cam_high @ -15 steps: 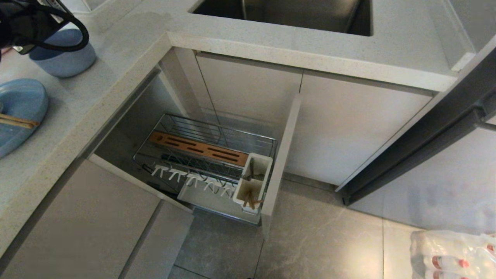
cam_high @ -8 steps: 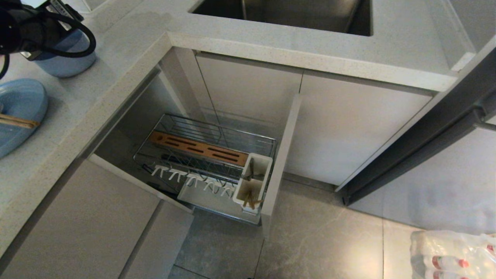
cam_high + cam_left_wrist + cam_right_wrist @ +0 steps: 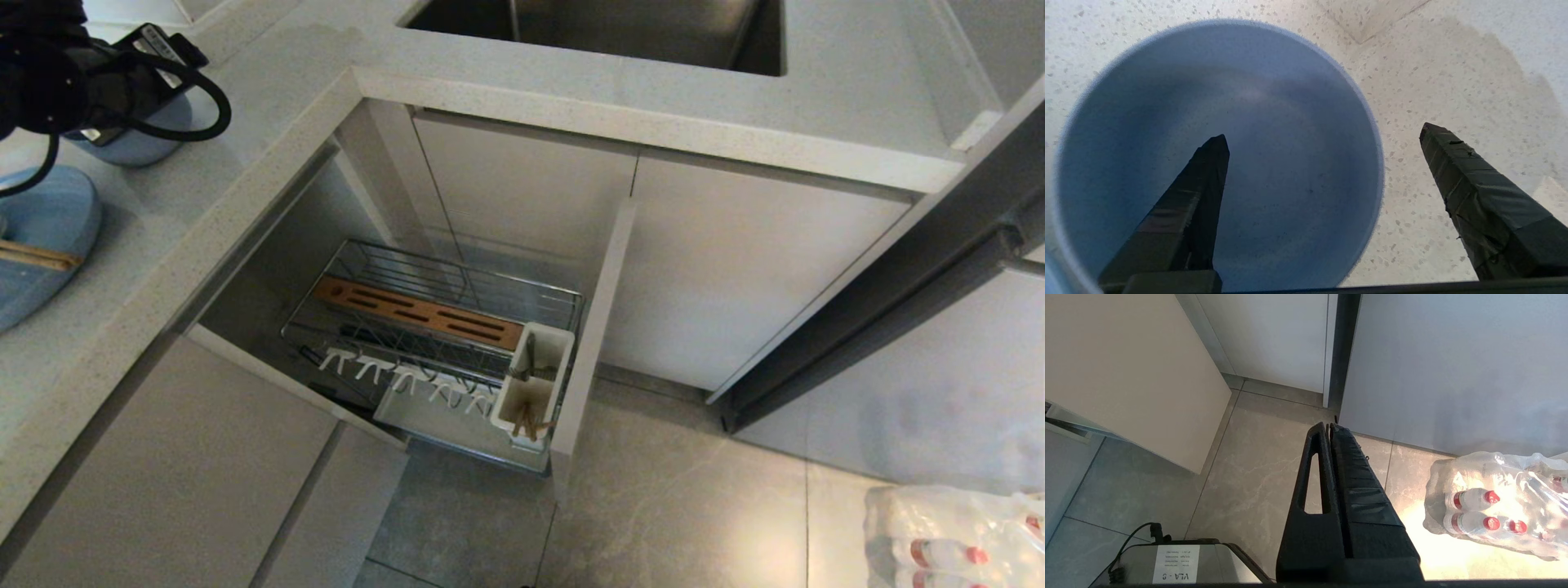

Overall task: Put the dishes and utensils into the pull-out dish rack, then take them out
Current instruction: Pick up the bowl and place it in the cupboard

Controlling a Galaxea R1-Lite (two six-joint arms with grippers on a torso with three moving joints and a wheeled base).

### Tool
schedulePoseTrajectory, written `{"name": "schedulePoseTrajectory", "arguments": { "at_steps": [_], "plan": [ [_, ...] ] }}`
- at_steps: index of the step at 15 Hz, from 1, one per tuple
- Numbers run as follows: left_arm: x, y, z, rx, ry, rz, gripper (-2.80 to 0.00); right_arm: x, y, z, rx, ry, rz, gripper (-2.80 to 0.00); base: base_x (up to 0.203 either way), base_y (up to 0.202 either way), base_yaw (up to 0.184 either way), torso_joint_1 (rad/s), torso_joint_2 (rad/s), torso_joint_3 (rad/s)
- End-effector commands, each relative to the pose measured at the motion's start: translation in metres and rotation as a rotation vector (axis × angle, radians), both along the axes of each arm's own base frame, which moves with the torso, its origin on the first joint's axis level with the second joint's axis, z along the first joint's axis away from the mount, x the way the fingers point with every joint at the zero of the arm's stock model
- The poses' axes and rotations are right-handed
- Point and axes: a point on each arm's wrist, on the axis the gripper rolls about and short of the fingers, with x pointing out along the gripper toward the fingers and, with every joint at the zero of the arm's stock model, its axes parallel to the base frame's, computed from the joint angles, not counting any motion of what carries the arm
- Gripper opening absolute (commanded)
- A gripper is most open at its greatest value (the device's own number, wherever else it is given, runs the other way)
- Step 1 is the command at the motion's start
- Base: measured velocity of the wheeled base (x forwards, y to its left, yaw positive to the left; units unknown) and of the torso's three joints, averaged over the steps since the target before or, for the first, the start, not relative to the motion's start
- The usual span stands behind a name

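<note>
At the upper left of the head view, the left gripper (image 3: 1323, 134) hangs over the light-blue bowl (image 3: 1274, 134) on the table (image 3: 269, 106), spread wide and gripping nothing: one finger over the bowl's hollow, the other outside its rim. The blue plate (image 3: 37, 237) with chopsticks (image 3: 37, 257) lies below it at the left edge. The pull-out dish rack (image 3: 441, 327) stands open at centre. The right gripper (image 3: 1329, 426) is closed, empty, over the floor (image 3: 1249, 473).

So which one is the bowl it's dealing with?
Look at the speckled countertop left of the open cabinet, at its far corner. The bowl sits there under the open left gripper: pale blue, deep and empty, unlike the flatter blue plate nearby, which carries chopsticks.
</note>
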Motion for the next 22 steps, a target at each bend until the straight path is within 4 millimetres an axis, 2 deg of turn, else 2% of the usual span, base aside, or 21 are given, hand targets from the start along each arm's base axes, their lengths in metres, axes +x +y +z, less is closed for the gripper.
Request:
{"name": "schedulePoseTrajectory", "arguments": {
  "at_steps": [1,7,8,19,22],
  "plan": [
    [0.001,0.000,-0.001,-0.003,0.002,0.003,0.00,0.000,0.000,0.000,0.000,0.000,0.000,-2.80,0.000,0.000,0.000,0.000,0.00,0.000],
    [0.000,0.000,0.000,-0.001,0.000,0.003,0.00,0.000,0.000,0.000,0.000,0.001,0.000,-2.80,0.000,0.000,0.000,0.000,0.00,0.000],
    [0.000,0.000,-0.001,-0.001,0.002,0.003,-2.80,0.000,0.000,0.000,0.000,0.001,0.000,-2.80,0.000,0.000,0.000,0.000,0.00,0.000],
    [-0.002,0.000,0.000,-0.001,0.004,0.002,-2.80,0.000,0.000,0.000,0.000,0.001,0.000,-2.80,0.000,0.000,0.000,0.000,0.00,0.000],
    [-0.016,-0.002,0.006,0.001,0.034,-0.077,-2.80,0.000,0.000,0.000,0.000,0.001,0.000,-2.80,0.000,0.000,0.000,0.000,0.00,0.000]
  ]
}}
